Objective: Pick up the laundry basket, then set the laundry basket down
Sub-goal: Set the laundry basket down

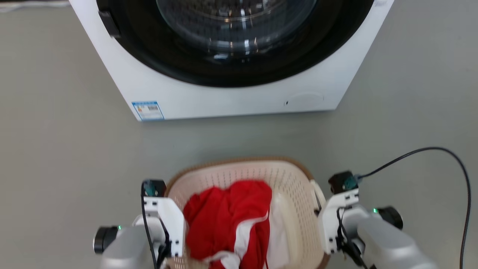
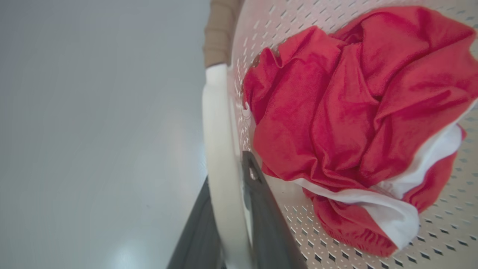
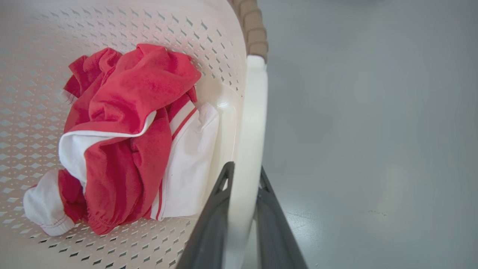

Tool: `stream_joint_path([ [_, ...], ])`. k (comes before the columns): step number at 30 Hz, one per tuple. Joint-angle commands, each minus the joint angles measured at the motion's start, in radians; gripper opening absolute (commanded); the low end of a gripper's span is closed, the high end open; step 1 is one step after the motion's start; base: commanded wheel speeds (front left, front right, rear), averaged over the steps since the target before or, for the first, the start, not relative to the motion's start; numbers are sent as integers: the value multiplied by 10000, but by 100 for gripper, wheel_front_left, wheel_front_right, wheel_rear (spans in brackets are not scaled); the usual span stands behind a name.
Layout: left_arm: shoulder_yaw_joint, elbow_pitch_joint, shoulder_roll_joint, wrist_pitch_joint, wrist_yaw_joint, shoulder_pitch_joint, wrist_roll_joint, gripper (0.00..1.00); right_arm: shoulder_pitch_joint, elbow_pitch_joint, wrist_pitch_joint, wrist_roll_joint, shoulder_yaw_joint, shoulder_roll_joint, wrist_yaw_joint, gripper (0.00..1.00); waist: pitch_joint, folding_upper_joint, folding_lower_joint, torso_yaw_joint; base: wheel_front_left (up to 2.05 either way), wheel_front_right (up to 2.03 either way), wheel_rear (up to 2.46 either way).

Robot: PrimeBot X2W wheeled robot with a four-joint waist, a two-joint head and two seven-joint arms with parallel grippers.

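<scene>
1. Laundry basket (image 1: 295, 194): cream-white and perforated, it sits between the two grippers, with its brown woven-look rim (image 1: 239, 161) curving round the side farthest from them.
2. Left gripper (image 2: 227, 186): its two dark fingers are drawn in narrow on the basket's left side handle (image 2: 218, 149). One finger is on the outer face and the other is on the inner face against the perforated wall, so the white bar fills the gap between them.
3. Right gripper (image 3: 245, 175): it has the same narrow pinch on the right side handle (image 3: 254, 112), with one finger inside the basket and one outside. The handle runs on past the fingertips to where the brown rim begins.
4. A crumpled red and white garment (image 1: 227, 216) lies inside the basket. It is just inboard of each gripper's inner finger and close to the left one's tip.
5. On the outer side of each gripper there is plain grey floor (image 1: 56, 149). I cannot tell whether the basket's base touches it.
6. Ahead of both grippers, beyond the basket's far rim and apart from it, stands a white washing machine (image 1: 231, 97) with a dark round door.
7. A black cable (image 1: 448, 157) loops out from the right gripper's wrist, on the side away from the basket.
</scene>
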Motion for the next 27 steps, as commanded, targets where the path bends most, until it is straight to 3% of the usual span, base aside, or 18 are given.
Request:
stream_joint_path([
  [1,159,-149,102,-157,82,-543,98,0,-310,-301,-405,-33,92,273,77,0,386,0,1,11,0,0,0],
  [27,-39,116,529,-1851,94,-3187,481,0,-2500,423,-3219,-754,-202,273,77,0,3903,0,1,89,0,0,0],
])
